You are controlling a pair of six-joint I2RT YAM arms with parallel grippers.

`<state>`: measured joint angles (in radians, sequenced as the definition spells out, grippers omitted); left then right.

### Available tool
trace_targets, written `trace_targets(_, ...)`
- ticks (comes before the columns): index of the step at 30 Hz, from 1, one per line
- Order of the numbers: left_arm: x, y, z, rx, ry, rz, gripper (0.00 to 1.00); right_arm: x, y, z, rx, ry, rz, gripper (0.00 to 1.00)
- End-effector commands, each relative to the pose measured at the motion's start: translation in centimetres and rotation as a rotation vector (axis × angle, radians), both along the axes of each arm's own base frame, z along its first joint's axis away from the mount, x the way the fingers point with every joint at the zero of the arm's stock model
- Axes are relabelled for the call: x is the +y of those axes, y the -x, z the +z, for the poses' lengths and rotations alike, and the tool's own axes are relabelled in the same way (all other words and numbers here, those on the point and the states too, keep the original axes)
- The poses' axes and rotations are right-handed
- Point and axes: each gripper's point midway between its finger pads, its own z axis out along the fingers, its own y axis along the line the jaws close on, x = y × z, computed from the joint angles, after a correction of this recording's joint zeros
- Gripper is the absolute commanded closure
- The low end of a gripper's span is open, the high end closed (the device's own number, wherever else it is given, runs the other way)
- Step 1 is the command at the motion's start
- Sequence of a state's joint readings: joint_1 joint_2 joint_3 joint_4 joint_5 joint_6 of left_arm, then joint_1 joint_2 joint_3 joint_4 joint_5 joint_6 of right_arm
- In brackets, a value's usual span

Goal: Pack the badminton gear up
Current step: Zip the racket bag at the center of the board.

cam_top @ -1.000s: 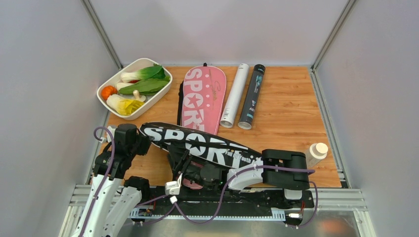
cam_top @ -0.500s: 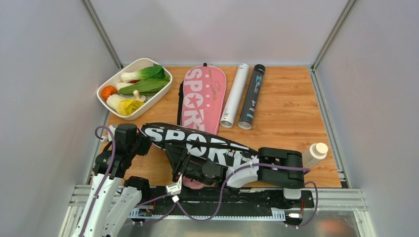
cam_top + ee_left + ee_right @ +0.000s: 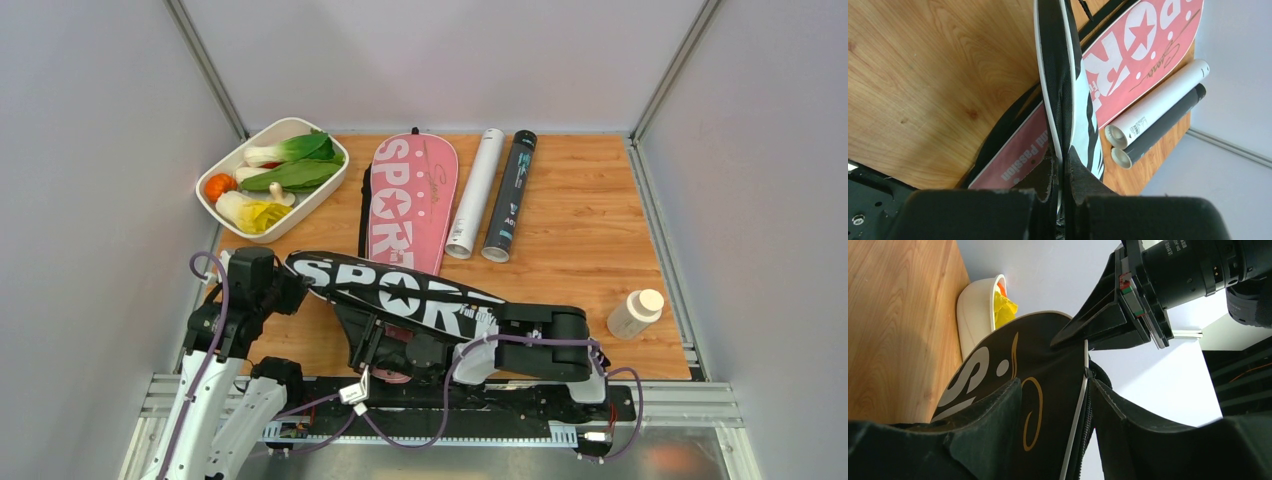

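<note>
The black "SPORT" cover (image 3: 400, 290) stands on edge, slanting across the near table. My left gripper (image 3: 290, 278) is shut on its upper left end; in the left wrist view the jaws (image 3: 1062, 160) pinch the cover (image 3: 1060, 75) edge-on. My right gripper (image 3: 385, 345) is closing around the cover's lower zipped edge (image 3: 1048, 390), one finger (image 3: 998, 410) on its face and the other past the zip. A bit of pink (image 3: 385, 375) shows beneath it. The pink "SPORT" cover (image 3: 412, 200) lies flat behind, with a white tube (image 3: 475, 195) and a black tube (image 3: 510, 195) beside it.
A white dish of vegetables (image 3: 310, 205) sits at the back left, close to the black cover's raised end. A small white bottle with a tan cap (image 3: 634, 313) stands near the right edge. Grey walls close in three sides; the metal rail runs along the front.
My right arm has swung left, and its forearm now stands apart from the bottle. The left gripper keeps its hold in place.
</note>
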<state>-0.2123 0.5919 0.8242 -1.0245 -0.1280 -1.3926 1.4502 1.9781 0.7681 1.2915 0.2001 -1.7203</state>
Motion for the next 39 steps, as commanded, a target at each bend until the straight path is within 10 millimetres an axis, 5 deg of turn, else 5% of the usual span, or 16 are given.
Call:
trace_targets(1,-1.4,0.8,0.5,0.017,0.061,-0.058,1.00,0.6,-0.2,2.8,-0.059,-0.094,-0.021,0.43)
trace_targets(14,-1.2,0.9,0.4,0.023,0.053,-0.055,1.00,2.0,-1.1,3.9,-0.096,-0.132,-0.068,0.48)
trace_targets(25,-0.9,1.0,0.2,0.031,0.040,-0.039,1.00,1.8,-1.3,5.0,-0.091,-0.163,-0.088,0.72)
trace_targets(29,-1.0,0.9,0.3,0.029,0.042,-0.043,1.00,1.6,-1.5,5.3,-0.086,-0.161,-0.098,0.99)
trace_targets(36,-0.4,0.2,1.3,-0.003,0.000,-0.037,1.00,0.0,-1.8,6.1,-0.040,-0.179,-0.098,1.00)
trace_targets(39,1.4,-0.2,2.0,-0.021,-0.074,0.035,1.00,-1.0,-1.3,6.9,-0.005,-0.201,-0.071,1.00)
